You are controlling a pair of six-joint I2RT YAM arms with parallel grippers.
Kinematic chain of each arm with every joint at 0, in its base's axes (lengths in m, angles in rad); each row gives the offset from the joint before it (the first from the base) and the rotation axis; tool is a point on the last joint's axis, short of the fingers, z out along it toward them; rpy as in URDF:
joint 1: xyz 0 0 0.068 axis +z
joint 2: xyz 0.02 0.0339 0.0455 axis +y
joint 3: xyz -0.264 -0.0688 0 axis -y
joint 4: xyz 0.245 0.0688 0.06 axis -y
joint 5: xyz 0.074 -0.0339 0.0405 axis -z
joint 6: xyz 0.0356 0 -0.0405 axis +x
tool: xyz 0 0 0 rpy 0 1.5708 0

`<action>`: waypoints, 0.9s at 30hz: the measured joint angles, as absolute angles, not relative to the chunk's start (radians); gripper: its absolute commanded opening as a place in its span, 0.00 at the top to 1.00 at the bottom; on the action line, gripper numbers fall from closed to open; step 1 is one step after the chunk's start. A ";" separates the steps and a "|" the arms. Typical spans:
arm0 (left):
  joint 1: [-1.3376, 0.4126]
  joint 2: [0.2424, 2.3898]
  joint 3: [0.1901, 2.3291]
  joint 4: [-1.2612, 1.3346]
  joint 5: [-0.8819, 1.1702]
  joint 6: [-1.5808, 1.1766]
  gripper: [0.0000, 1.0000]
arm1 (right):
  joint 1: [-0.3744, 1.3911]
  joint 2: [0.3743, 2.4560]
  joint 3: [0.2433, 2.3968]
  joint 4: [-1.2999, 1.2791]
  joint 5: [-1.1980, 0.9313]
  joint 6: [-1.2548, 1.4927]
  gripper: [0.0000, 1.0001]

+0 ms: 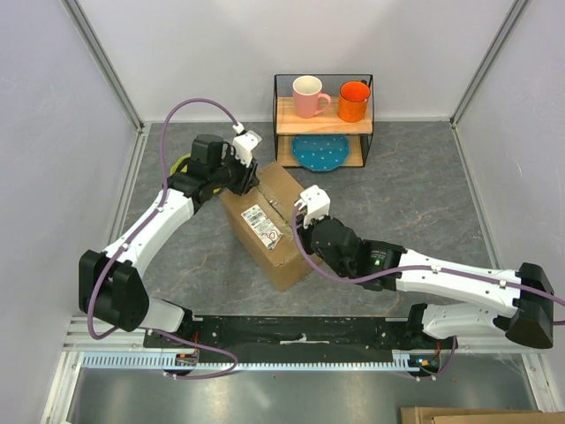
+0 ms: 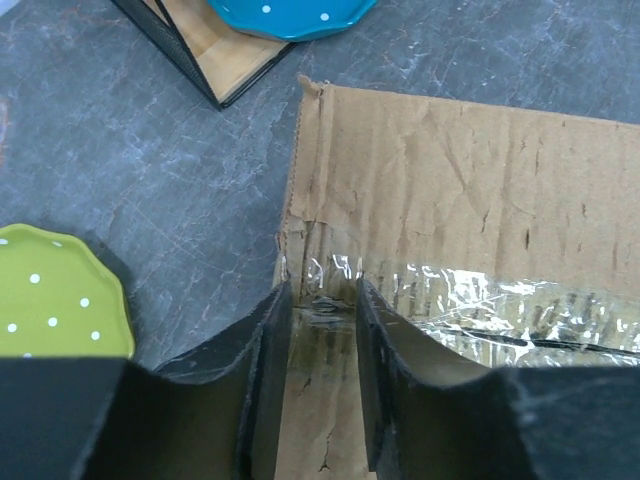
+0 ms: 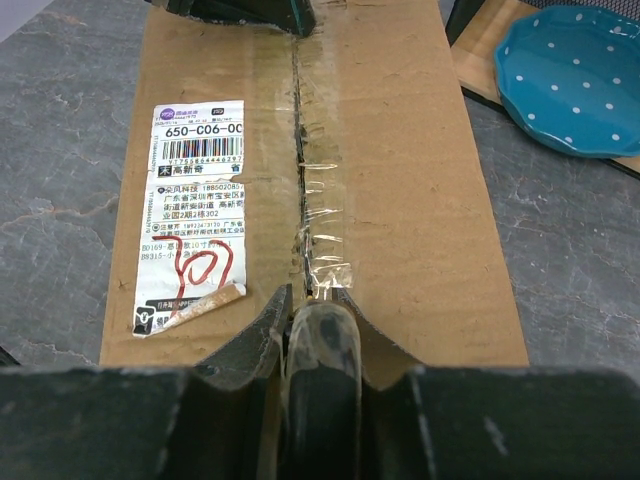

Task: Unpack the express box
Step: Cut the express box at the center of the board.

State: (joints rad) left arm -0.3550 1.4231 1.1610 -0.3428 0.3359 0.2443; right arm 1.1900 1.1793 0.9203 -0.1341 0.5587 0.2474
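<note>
Crinkled clear tape (image 3: pixel 315 200) crosses the creased, rectangular cardboard express box (image 3: pixel 410 190).

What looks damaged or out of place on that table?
The express box looks worn: the clear tape along its seam is wrinkled and torn, and the lower corner of the white label is peeling up. The box also sits askew to the table edges. A green plate lies on the table beside it.

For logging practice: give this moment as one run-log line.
express box: closed, taped | left gripper: open, astride tape, far end | right gripper: shut on tape, near end
</note>
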 measured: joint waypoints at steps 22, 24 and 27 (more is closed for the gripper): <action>-0.366 1.400 1.071 -0.222 0.294 0.316 0.96 | 1.245 1.105 0.918 -0.266 0.599 0.313 1.00; -0.367 1.398 1.066 -0.215 0.293 0.317 0.96 | 1.249 1.100 0.920 -0.278 0.602 0.315 1.00; -0.369 1.394 1.059 -0.206 0.290 0.319 0.96 | 1.253 1.100 0.934 -0.301 0.602 0.315 1.00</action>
State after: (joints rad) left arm -0.3691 1.3945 1.0588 -0.2058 0.2897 0.3195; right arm 1.2530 1.1004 0.9340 -0.3012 0.6022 0.3153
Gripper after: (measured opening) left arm 0.054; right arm 0.250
